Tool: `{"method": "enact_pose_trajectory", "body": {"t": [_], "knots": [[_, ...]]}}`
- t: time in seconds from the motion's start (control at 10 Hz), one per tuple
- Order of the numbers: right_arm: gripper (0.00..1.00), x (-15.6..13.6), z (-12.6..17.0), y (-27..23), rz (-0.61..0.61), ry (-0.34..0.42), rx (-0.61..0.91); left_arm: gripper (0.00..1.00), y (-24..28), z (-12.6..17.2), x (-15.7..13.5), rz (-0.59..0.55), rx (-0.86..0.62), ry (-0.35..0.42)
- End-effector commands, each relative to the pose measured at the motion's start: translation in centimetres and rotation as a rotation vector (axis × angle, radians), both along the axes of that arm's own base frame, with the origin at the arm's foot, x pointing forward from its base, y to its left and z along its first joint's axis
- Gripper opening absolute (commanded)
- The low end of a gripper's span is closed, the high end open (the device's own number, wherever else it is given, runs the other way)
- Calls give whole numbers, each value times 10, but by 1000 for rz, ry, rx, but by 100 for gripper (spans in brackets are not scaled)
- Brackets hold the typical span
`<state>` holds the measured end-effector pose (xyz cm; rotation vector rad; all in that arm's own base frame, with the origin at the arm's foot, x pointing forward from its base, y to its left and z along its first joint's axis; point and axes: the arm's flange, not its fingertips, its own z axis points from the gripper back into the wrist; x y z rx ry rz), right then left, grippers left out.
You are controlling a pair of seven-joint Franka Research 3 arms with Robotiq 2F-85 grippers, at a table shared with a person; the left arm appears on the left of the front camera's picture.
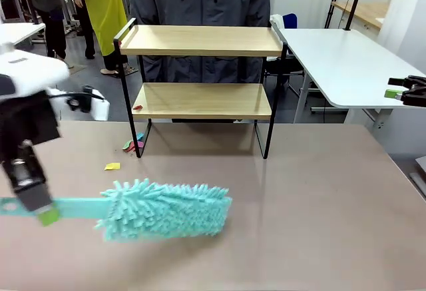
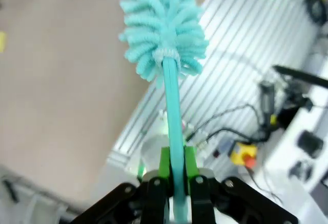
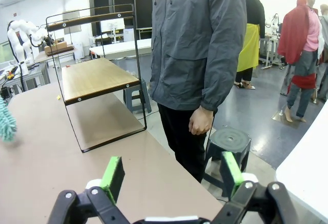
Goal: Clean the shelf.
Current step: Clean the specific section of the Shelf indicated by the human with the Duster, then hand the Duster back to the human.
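We see a smooth beige tabletop (image 1: 319, 204). At its far middle stands the shelf (image 1: 200, 41): two flat light-wood boards in a thin black metal frame, long axis running left to right. The teal duster (image 1: 166, 210) points its shaggy head right. The left tool (image 2: 177, 165) clamps its flat handle. The right tool (image 3: 171, 178) is released, fingers spread. Small coloured scraps (image 1: 133, 146) lie by the shelf's left leg.

There is one two-tier shelf of light wood and black metal (image 1: 200, 41), one fluffy turquoise duster (image 1: 166, 209), and one small yellow scrap (image 1: 112, 166).
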<state>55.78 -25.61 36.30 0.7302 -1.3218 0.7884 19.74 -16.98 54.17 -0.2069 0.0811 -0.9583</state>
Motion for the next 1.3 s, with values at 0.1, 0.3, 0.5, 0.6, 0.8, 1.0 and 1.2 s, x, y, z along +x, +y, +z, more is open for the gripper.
{"method": "enact_pose_trajectory", "body": {"t": [0.1,0.3,0.5,0.6,0.8,1.0,1.2], "knots": [[100,0,5,2,-6,15,4,13,11,34,-7,-9,53,23],[100,0,5,2,-6,15,4,13,8,37,-2,-8,65,-28],[100,0,5,2,-6,15,4,13,11,37,-14,-2,52,25],[100,0,5,2,-6,15,4,13,11,37,-14,-2,52,25],[100,0,5,2,-6,15,4,13,11,37,-14,-2,52,25],[100,0,5,2,-6,15,4,13,11,37,-14,-2,52,25],[100,0,5,2,-6,15,4,13,11,37,-14,-2,52,25]]}}
